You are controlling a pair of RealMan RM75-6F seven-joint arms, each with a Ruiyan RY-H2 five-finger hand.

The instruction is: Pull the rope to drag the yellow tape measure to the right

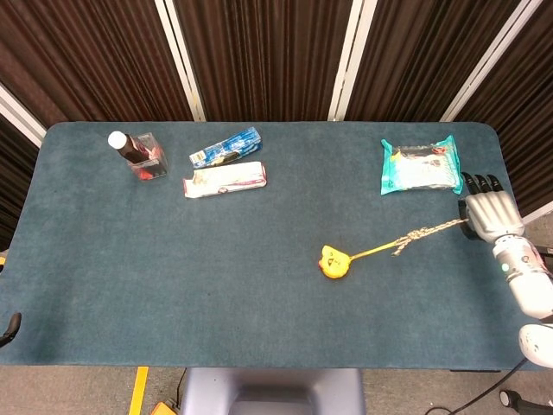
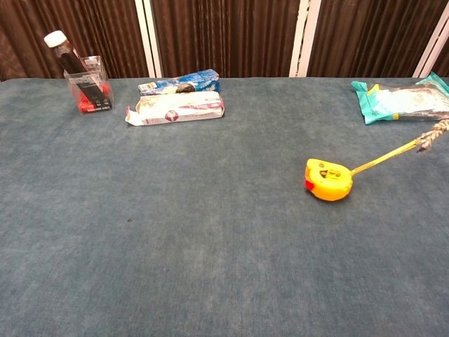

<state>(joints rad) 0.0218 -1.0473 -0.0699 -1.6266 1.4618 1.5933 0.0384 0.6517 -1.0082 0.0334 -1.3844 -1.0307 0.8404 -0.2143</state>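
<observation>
The yellow tape measure (image 1: 334, 261) (image 2: 327, 180) lies on the blue-green table, right of the middle. Its yellow strap runs up and to the right into a knotted tan rope (image 1: 428, 233) (image 2: 432, 137). My right hand (image 1: 489, 216) grips the far end of the rope near the table's right edge, fingers curled around it and the line taut. In the chest view the hand is out of frame and the rope runs off the right edge. A bit of my left hand appears at the left edge of the head view.
A teal snack pack (image 1: 421, 165) (image 2: 400, 101) lies at the back right, just behind the rope. At the back left are a white packet (image 1: 225, 179), a blue packet (image 1: 225, 148) and a dark bottle in a clear box (image 1: 138, 156). The table's right edge (image 1: 511, 216) is under my hand.
</observation>
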